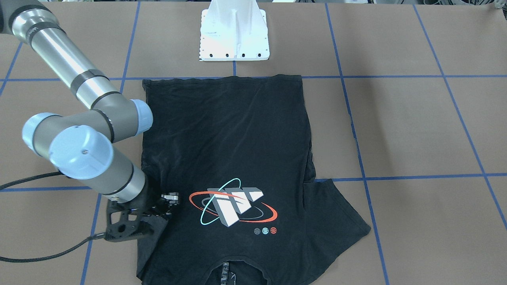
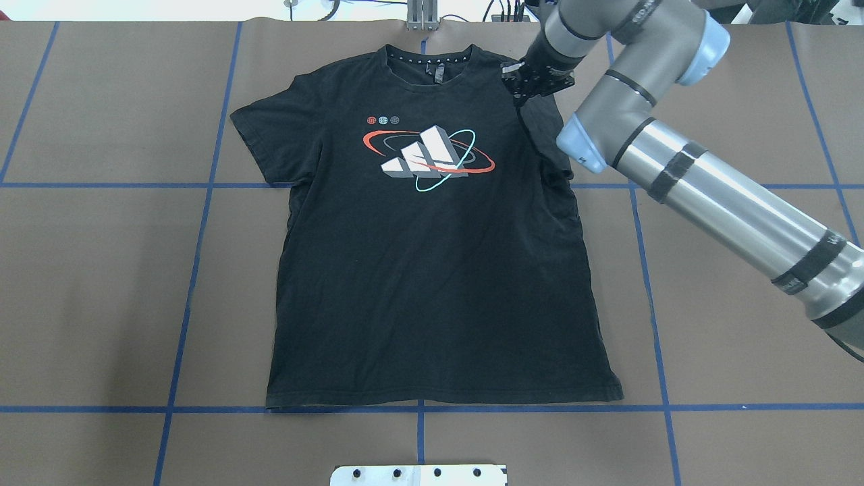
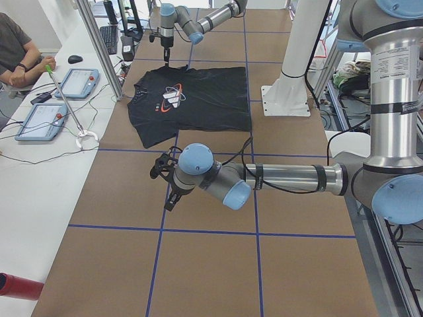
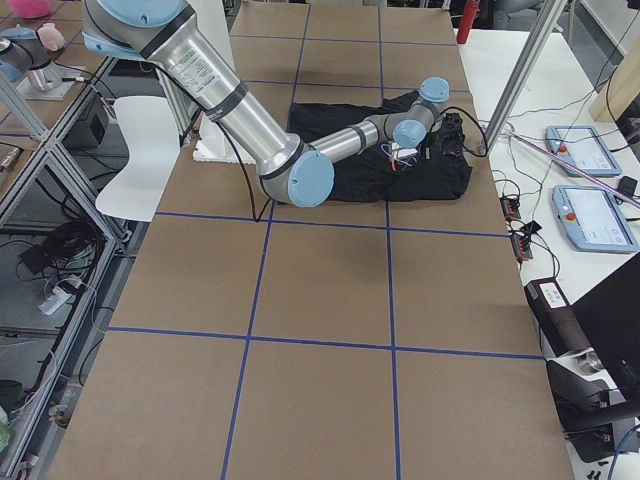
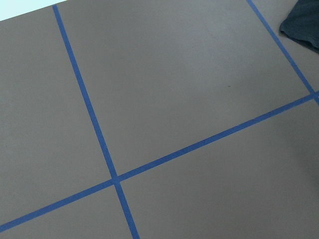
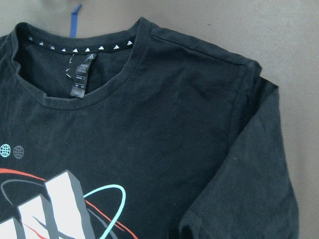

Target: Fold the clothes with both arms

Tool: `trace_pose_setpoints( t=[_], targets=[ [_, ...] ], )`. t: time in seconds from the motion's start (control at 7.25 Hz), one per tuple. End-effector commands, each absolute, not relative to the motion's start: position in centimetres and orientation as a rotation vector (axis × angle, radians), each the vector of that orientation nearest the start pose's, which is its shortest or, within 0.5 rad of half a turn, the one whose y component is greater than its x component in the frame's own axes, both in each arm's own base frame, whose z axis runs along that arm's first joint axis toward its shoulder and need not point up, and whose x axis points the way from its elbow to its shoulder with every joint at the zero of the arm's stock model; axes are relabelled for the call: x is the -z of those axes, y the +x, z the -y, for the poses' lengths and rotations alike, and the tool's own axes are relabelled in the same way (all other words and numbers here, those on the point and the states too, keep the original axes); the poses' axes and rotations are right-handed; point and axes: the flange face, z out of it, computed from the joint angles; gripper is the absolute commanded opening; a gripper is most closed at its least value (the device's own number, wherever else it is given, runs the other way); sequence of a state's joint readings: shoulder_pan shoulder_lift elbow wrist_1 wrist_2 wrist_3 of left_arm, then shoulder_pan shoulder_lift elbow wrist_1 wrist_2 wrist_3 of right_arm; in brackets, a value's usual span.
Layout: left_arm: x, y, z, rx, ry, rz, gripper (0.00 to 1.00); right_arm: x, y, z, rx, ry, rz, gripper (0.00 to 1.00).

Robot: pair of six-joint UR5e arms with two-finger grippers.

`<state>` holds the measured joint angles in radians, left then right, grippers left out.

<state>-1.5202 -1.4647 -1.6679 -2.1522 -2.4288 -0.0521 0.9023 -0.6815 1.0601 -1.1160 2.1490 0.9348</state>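
Note:
The black T-shirt [image 2: 432, 270] lies flat on the brown table, logo [image 2: 428, 152] up and collar away from the robot. It also shows in the front view [image 1: 225, 138] and the right wrist view [image 6: 174, 149]. My right gripper [image 2: 528, 84] hovers over the shoulder on the robot's right, next to the collar, and also shows in the front view [image 1: 168, 202]. Its jaws are shut and hold cloth. That sleeve [image 6: 249, 209] is held up, being folded over the body. The other sleeve [image 2: 260, 128] is spread out. My left gripper [image 3: 160, 173] hangs over bare table beyond the spread sleeve, apart from the shirt. It is open.
The white pedestal [image 1: 234, 35] stands just behind the shirt's hem. Blue tape lines [image 5: 94, 124] grid the brown table. A side table with tablets [image 3: 39, 119] and a seated operator [image 3: 13, 46] lies past the collar end. A sleeve tip [image 5: 305, 25] shows in the left wrist view.

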Motion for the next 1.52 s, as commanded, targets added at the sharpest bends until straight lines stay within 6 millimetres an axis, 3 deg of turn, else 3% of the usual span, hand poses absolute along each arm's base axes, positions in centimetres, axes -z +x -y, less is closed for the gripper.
trace_pose_setpoints(
  t=[0.0,0.41,0.55,0.83,0.97,1.1,1.38],
  targets=[
    [-58.8,-3.4,46.9,-0.246,0.495,-0.863,1.00,-24.7,-49.3,69.6,-0.010,0.183,0.915,0.00],
    [-58.5,-3.4,46.9,-0.264,0.532,-0.864,1.00,-25.0,-50.2,69.1,-0.008,0.182,0.907,0.00],
    [-58.2,-3.3,47.3,-0.271,0.545,-0.864,1.00,-25.2,-51.1,68.8,-0.014,0.203,0.884,0.97],
    [-55.7,-2.0,48.5,-0.160,0.509,-0.924,1.00,-23.9,-50.9,68.5,-0.020,0.210,0.899,1.00],
    [-54.2,0.4,48.8,-0.144,0.508,-0.984,1.00,-23.0,-49.8,67.6,-0.014,0.163,0.924,1.00],
    [-52.7,4.3,49.0,-0.157,0.506,-1.040,1.00,-22.0,-48.3,66.5,-0.021,0.114,0.916,1.00],
    [-46.8,12.6,51.7,-0.176,0.461,-1.144,0.99,-24.4,-46.1,63.6,-0.055,0.033,0.885,1.00]
  ],
)
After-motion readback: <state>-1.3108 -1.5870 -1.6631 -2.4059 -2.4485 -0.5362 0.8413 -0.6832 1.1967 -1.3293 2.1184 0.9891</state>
